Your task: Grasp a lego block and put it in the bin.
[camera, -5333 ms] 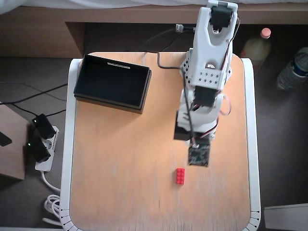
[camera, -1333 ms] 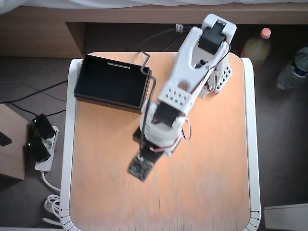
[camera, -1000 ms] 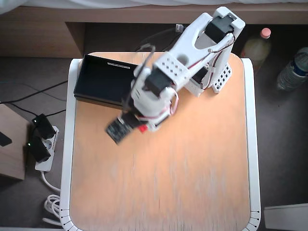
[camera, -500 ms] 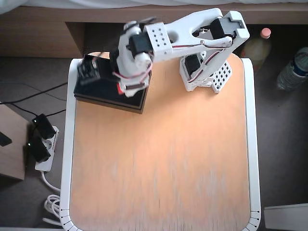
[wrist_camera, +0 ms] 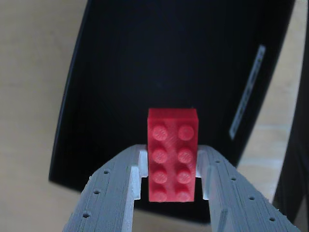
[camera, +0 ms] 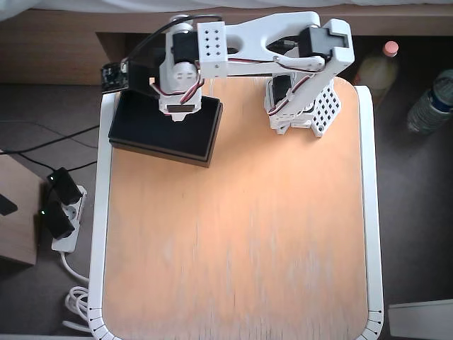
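Note:
In the wrist view my gripper [wrist_camera: 172,181] is shut on the red lego block [wrist_camera: 172,153], studs facing the camera, held between two white fingers [wrist_camera: 116,188]. The block hangs above the black bin [wrist_camera: 145,72], whose dark floor fills the view behind it; a thin pale strip [wrist_camera: 247,92] runs along one edge. In the overhead view the bin [camera: 152,134] sits at the table's far left corner and the arm's wrist [camera: 182,78] reaches over it. The block and fingertips are hidden under the wrist there.
The arm's white base [camera: 304,106] stands at the far right of the pale wooden table [camera: 241,241]. Bottles [camera: 432,106] stand on the floor off the right side. A power strip with cables [camera: 60,212] lies off the left side.

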You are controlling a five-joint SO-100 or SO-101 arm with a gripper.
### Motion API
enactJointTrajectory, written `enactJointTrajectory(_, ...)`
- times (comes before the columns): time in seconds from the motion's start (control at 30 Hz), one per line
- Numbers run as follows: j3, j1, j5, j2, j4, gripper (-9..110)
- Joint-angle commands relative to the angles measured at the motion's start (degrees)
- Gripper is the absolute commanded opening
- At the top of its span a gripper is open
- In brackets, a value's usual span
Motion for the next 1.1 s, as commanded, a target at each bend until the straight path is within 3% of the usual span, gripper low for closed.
enactJointTrajectory(0.0,-5.2,1.1,-0.8,-1.9,-5.4,0)
enactJointTrajectory(0.4,-5.2,1.1,-1.9,-5.9,-10.7,0)
enactJointTrajectory(0.8,-5.2,1.1,-2.1,-6.1,-11.1,14)
enactJointTrajectory(1.07,-5.4,-0.1,-2.9,-5.5,-11.4,15)
